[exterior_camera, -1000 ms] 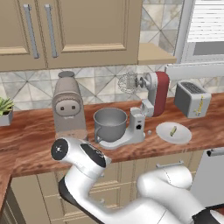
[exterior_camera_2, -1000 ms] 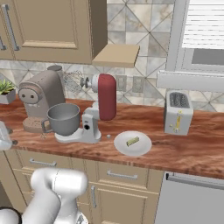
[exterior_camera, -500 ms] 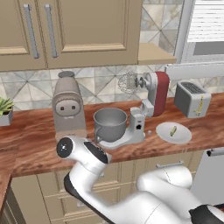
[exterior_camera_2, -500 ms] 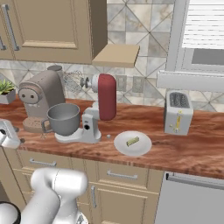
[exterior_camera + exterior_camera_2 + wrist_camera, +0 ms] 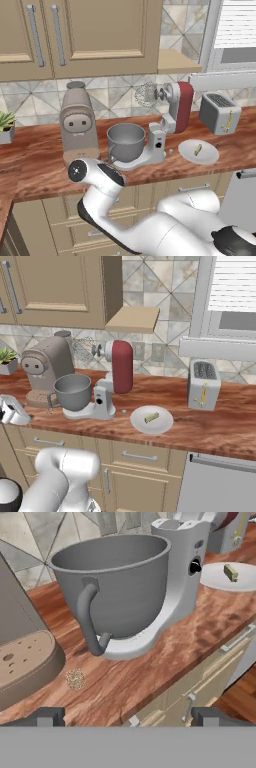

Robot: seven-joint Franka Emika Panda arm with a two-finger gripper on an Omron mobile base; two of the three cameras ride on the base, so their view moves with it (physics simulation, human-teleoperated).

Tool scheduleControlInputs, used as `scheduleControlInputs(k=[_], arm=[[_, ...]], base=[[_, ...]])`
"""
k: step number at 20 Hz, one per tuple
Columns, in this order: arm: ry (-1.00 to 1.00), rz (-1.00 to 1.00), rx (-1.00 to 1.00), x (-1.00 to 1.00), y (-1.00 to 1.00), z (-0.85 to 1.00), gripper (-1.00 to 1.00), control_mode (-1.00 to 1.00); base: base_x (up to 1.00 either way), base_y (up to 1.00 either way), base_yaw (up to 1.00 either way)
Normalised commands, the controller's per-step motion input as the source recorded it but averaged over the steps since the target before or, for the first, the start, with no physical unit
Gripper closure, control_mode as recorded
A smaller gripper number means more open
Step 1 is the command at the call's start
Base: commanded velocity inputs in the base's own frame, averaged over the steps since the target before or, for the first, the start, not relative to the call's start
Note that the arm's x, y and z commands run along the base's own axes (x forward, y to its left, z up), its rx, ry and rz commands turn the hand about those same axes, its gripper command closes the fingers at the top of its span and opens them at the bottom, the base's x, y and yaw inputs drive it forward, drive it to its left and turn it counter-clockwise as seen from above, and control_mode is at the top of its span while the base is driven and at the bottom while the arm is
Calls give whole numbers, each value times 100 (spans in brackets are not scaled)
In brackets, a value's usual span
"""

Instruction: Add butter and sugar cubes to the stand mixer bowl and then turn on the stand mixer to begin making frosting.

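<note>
Since a moment ago my elbow has swung left; counter things kept their places. My gripper [image 5: 128, 717] hangs spread wide and empty, facing the stand mixer bowl [image 5: 117, 587] on the stand mixer [image 5: 112, 381]. Nothing looks added yet. The butter stick [image 5: 151, 417] lies on the white plate [image 5: 140, 423]; a sugar cube [image 5: 75, 679] sits beside the coffee machine [image 5: 78, 125].

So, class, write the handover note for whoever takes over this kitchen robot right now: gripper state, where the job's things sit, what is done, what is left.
Gripper: open, holding nothing, low at the counter edge facing the bowl's handle.
Stand mixer bowl: on the stand mixer base, looks empty as far as the rim lets me see; the head is tilted up, whisk clear of the bowl.
Butter stick: on the white plate, right of the mixer.
Small speckled cube: on the counter between coffee machine and bowl, probably the sugar.
Done: nothing added.
Left: both ingredients in, then switch on.
</note>
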Motion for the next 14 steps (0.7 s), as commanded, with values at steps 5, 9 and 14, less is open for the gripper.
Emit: scheduleControlInputs(k=[5, 9, 14], arm=[[-2, 11, -2, 13, 0, -22, -100, -100], [-14, 7, -2, 2, 0, -27, -100, -100], [-17, 1, -2, 1, 0, -20, -100, -100]], base=[[0, 0, 0], [0, 0, 0], [0, 0, 0]])
